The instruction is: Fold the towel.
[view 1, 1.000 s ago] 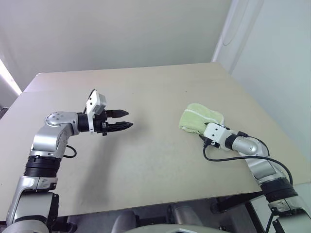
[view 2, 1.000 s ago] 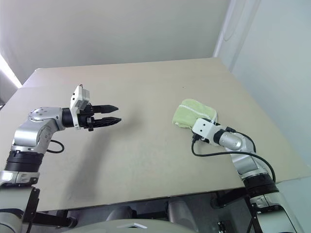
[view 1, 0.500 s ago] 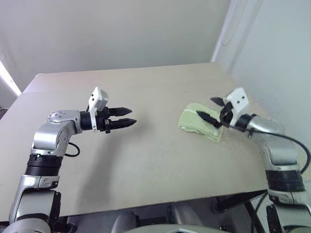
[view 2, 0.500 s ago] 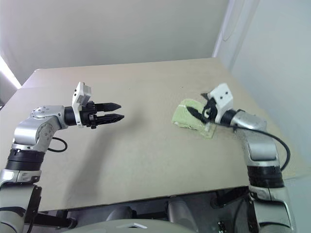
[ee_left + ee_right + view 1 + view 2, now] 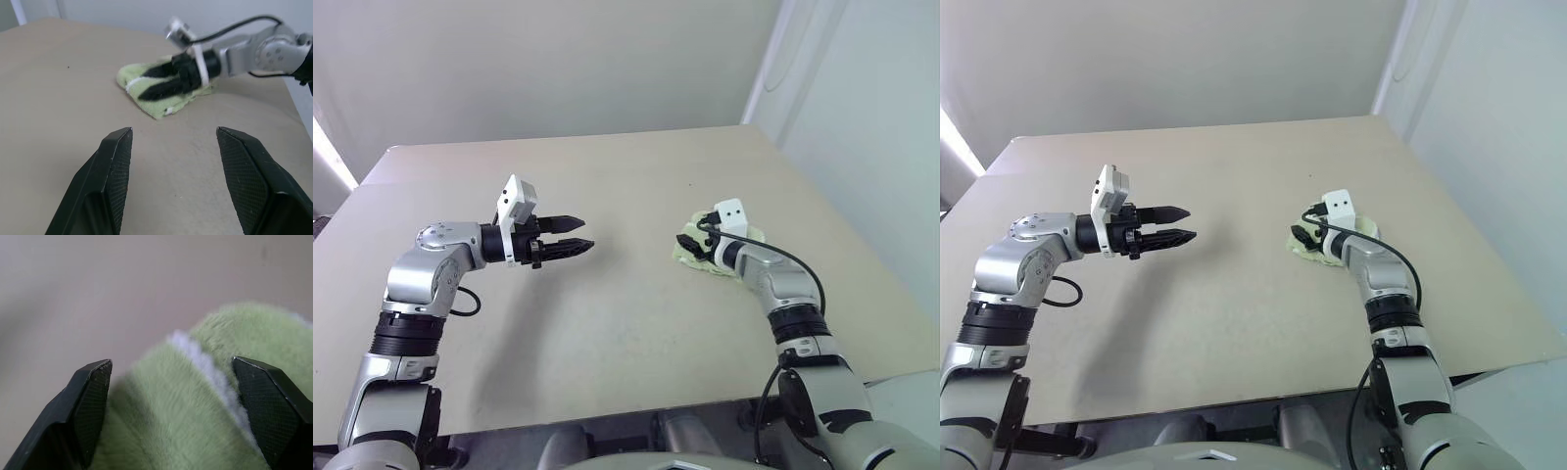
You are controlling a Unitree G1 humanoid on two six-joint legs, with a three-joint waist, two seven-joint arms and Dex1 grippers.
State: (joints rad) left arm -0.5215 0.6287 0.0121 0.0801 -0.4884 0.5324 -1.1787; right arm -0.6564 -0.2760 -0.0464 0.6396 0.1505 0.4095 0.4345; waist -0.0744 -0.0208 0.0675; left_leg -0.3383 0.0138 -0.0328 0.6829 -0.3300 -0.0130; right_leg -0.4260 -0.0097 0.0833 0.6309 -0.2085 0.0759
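The towel [image 5: 710, 247] is lying bunched in a small folded heap on the bench [image 5: 636, 323], toward its right side, with a strip of white edging showing along one fold. The right tool [image 5: 159, 82] is being held low over the towel with its black fingers [image 5: 90, 404] spread wide, one to each side of the cloth, and nothing is being gripped between them. The left tool [image 5: 570, 236] is being held above the bench, well apart from the towel, pointing toward it, its fingers parted and empty.
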